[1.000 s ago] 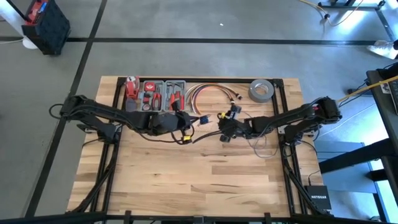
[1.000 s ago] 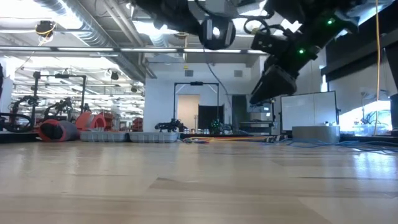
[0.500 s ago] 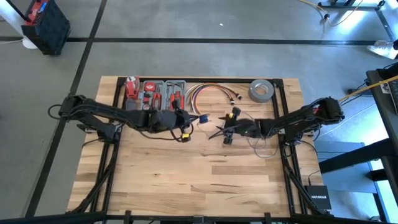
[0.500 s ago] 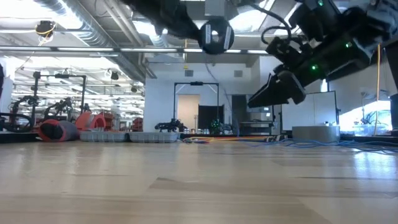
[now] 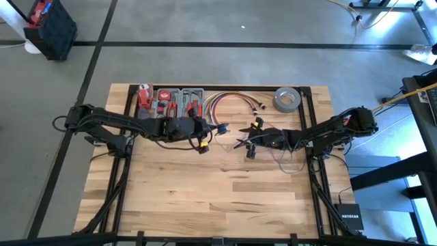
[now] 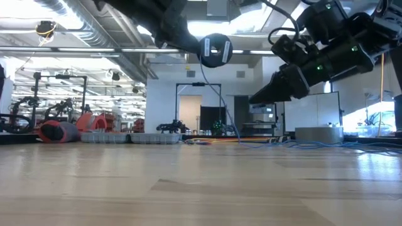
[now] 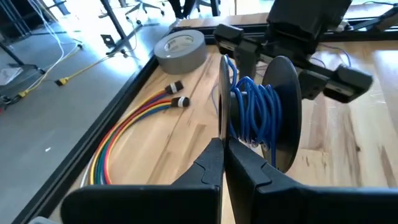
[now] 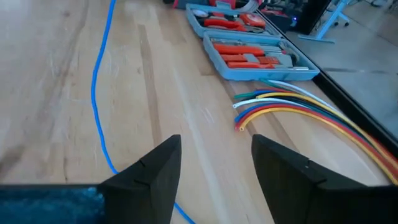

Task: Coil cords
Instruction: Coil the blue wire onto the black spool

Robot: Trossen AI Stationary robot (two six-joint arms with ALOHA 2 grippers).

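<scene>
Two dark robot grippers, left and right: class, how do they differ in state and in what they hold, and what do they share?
The left gripper is shut; the right gripper stands open. The left gripper pinches a flange of a round black spool wound with thin blue wire; the right gripper holds nothing, with loose wire lying on the wooden table ahead of it. Both hang above that table near its middle, facing each other.

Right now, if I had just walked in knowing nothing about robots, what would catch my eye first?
Probably the black spool wound with blue wire, held up over the table's middle in the left gripper, which is shut on its rim. Just across from it the right gripper hangs open above a loose run of the same wire. Along the far edge lie a fan of coloured cables and a grey tape roll.
</scene>
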